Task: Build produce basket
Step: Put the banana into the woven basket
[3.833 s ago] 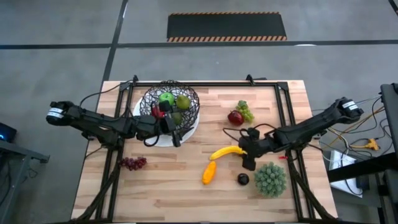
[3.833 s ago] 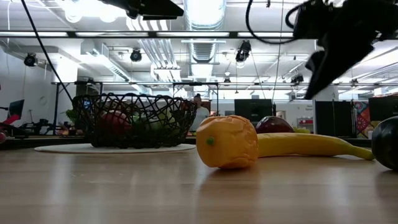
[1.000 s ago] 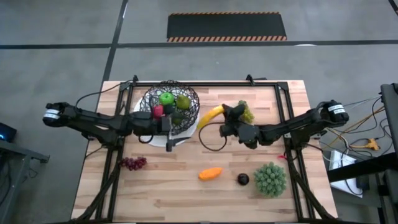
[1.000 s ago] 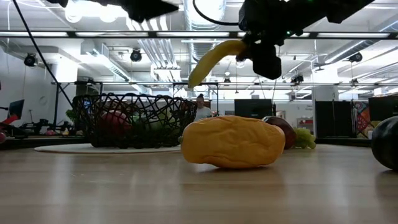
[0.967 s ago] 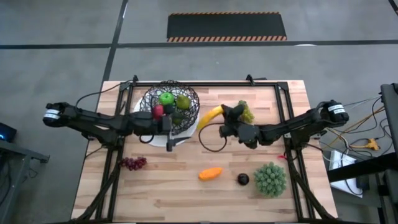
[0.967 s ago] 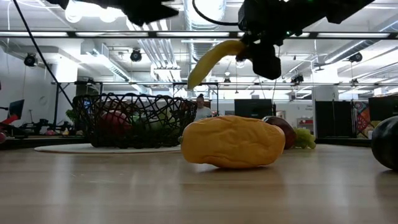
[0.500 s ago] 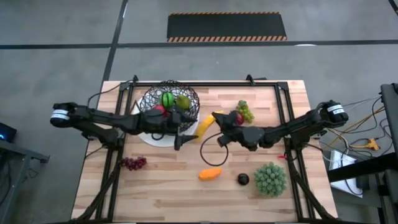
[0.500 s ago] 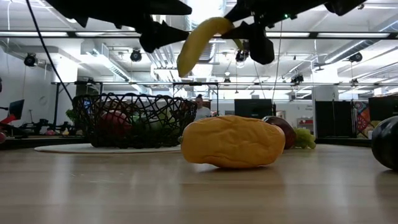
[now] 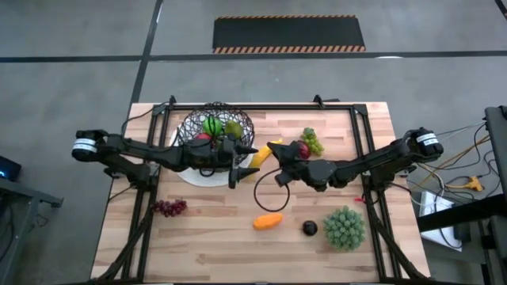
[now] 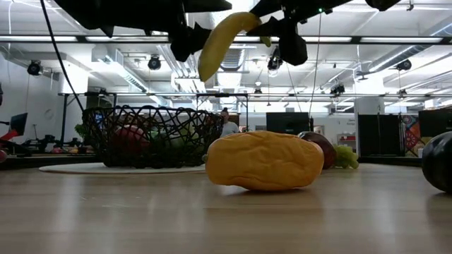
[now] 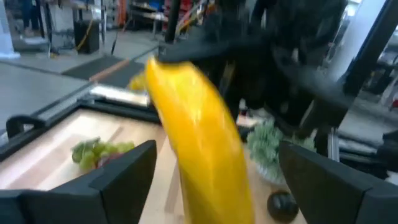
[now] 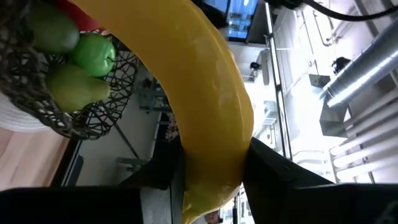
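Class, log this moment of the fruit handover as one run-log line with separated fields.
step: banana handover | right gripper: shut on banana, held aloft | left gripper: open, fingers either side of banana | basket: holds some produce, on white plate

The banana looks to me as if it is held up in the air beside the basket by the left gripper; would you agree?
Not quite: the right gripper is shut on the banana, as the right wrist view shows. The open left gripper only reaches toward it. It is indeed in the air beside the basket.
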Robot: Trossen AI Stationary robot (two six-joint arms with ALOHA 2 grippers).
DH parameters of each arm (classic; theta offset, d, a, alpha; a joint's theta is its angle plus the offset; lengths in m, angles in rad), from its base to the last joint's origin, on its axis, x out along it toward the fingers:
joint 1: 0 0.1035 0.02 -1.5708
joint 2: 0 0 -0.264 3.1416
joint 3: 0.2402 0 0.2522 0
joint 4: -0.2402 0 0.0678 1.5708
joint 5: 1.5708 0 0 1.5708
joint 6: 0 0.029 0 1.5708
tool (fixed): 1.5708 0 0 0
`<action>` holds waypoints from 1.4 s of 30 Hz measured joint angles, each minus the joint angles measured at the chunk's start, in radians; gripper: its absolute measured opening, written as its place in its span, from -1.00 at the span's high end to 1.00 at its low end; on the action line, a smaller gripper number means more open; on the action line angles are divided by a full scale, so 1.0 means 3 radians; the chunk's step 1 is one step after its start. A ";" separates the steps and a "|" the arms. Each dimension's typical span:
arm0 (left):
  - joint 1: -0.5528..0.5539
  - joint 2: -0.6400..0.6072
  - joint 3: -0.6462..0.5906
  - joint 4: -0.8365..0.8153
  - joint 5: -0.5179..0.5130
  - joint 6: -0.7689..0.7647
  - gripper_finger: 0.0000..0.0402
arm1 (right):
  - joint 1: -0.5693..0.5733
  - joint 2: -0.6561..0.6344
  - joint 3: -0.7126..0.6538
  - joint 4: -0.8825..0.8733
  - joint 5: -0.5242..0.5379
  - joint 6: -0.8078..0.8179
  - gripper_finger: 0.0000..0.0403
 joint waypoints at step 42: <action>0.0037 0.0007 -0.0036 -0.0042 -0.0025 0.0077 0.48 | -0.0001 0.0066 0.0092 -0.0041 -0.0023 0.0305 0.16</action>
